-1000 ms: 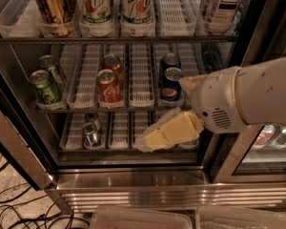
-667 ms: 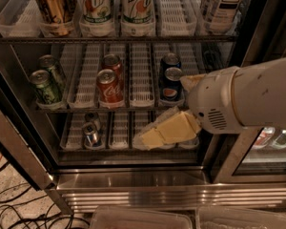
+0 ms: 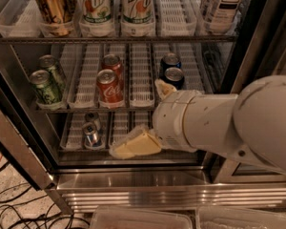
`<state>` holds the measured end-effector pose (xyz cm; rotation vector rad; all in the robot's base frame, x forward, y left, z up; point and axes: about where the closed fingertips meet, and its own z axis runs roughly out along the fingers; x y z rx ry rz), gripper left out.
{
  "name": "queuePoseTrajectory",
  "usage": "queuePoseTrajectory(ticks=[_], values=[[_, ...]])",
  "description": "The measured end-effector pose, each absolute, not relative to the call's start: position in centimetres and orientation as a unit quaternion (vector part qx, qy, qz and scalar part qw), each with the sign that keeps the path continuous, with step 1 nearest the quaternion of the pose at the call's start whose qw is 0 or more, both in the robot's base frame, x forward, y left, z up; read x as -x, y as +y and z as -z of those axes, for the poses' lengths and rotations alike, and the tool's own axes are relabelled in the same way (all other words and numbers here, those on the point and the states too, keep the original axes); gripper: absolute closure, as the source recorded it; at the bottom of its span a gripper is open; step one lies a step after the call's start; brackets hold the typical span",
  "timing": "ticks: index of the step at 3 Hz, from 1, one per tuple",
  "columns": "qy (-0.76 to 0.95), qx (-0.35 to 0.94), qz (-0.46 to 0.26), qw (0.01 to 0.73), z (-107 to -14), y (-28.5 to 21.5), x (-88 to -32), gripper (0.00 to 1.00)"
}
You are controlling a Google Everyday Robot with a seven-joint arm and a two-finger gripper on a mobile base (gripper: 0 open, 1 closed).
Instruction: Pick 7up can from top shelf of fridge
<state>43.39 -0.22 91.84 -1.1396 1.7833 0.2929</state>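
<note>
Two 7up cans (image 3: 96,6) stand at top centre. The gripper (image 3: 139,118), lower centre, hangs well below them, fingers spread and empty.

The arm (image 3: 238,123) is a fat, smooth tube in glossy off-white. It swells to a big rounded shell at the right edge and has one small dark dot low on its side. A thin seam rings the cylindrical wrist (image 3: 174,120). The gripper (image 3: 137,118), by the front edge of the lowest rack (image 3: 119,123), has two pale yellow, wedge-shaped fingers (image 3: 136,146) set wide apart, one above the wrist and one below.
</note>
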Motion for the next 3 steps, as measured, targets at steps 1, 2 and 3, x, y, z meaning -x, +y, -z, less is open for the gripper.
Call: queuePoseTrajectory(ticks=[1, 2, 3], values=[[0.692, 0.461, -0.087, 0.548, -93.4, 0.8, -47.3, 0.00], [0.676, 0.466, -0.047, 0.569, -94.0, 0.5, -48.5, 0.00], [0.668, 0.459, -0.057, 0.583, -94.9, 0.9, -48.7, 0.00]])
